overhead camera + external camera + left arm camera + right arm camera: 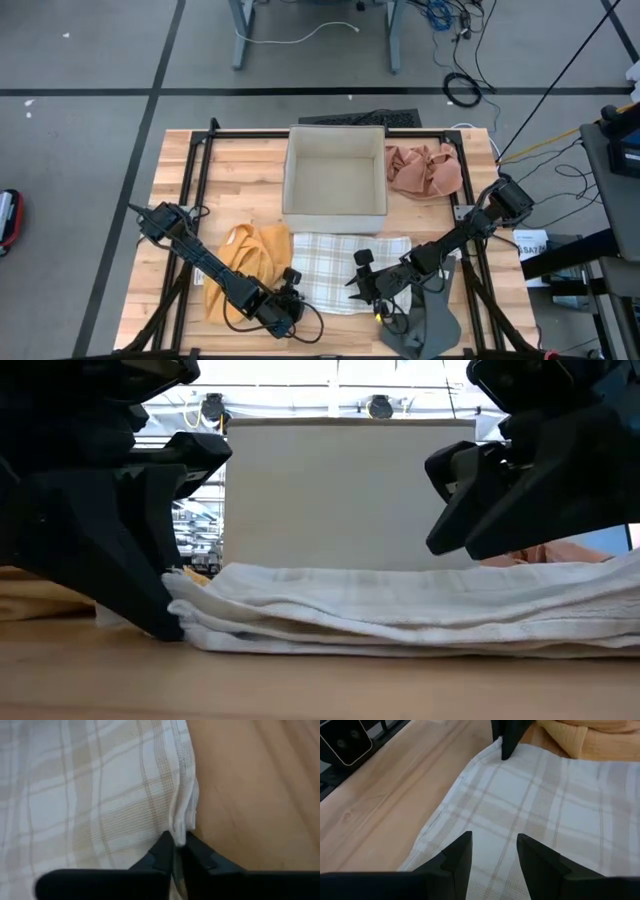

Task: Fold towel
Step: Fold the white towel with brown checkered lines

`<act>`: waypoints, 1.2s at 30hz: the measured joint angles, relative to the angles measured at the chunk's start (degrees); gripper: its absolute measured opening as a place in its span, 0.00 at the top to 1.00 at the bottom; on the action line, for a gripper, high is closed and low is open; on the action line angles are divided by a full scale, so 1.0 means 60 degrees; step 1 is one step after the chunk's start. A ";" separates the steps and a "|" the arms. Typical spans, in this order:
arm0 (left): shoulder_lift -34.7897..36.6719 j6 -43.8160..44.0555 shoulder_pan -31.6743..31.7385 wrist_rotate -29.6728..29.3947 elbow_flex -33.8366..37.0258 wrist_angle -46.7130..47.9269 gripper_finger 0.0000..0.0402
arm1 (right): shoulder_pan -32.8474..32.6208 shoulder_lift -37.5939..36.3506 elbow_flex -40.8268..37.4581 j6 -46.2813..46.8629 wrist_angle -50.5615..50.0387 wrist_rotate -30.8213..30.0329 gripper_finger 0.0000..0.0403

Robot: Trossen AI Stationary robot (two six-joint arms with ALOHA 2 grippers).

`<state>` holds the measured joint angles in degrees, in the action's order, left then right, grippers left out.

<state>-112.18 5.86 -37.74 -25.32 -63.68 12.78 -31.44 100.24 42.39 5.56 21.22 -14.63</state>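
Observation:
A white towel with beige checks [350, 265] lies folded in several layers on the wooden table, in front of the box; it also shows in the low view [420, 615]. My left gripper [291, 292] is at the towel's near-left corner and shut on it [178, 845]. My right gripper [366, 284] is open and hovers just above the towel's near edge [492, 855], clear of it in the low view [470, 510]. My left gripper pinches the towel's folded edge [181, 822] at its near-left corner between its two fingers. The fingers [165, 615] come slanting down from the left, their tips at table height. The towel lies flat on the table, slack; several layers show at that corner.
An open white box [335, 180] stands behind the towel. A yellow cloth [250, 262] lies left of the towel, a pink cloth [425, 170] at the far right and a grey cloth [432, 318] at the near right. Bare wood lies along the near edge.

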 joint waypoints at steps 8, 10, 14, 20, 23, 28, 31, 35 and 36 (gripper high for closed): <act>0.0116 -0.0771 -0.0020 -0.0342 0.0023 0.0081 0.98 | 0.0004 0.0214 0.0004 0.0544 -0.0143 0.0000 0.64; 0.0260 -0.0949 -0.0056 -0.0479 0.0029 0.0098 0.98 | 0.0038 0.0442 0.0004 0.0647 -0.0106 0.0006 0.64; 0.0692 -0.1384 -0.0112 -0.0805 0.0029 0.0077 0.98 | 0.0142 0.0896 0.0004 0.0914 0.0075 0.0004 0.64; 0.1169 -0.2633 -0.0128 -0.0937 0.0025 -0.0180 0.99 | 0.0349 0.1200 0.0015 0.0962 0.0722 0.0029 0.64; 0.1177 -0.3430 0.0023 -0.0930 0.0025 -0.0559 0.99 | 0.0496 0.1258 0.0015 0.0900 0.0943 0.0380 0.64; 0.1177 -0.4548 0.0422 -0.0529 0.0025 -0.1332 0.99 | 0.0615 0.1258 0.0015 0.0947 0.0982 0.0525 0.64; 0.1177 -0.5092 0.0626 -0.0291 0.0023 -0.1627 0.99 | 0.0619 0.1262 0.0015 0.0953 0.1021 0.0523 0.64; 0.1177 -0.5324 0.0970 0.0474 0.0018 -0.1965 0.99 | 0.0619 0.1262 0.0015 0.0958 0.1052 0.0536 0.64; 0.1177 -0.5329 0.1059 0.0647 0.0018 -0.2066 0.99 | 0.0619 0.1262 0.0015 0.0958 0.1062 0.0546 0.64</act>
<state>-105.12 -26.11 -31.38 -21.43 -63.57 0.38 -27.73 107.81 42.48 11.31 27.59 -11.36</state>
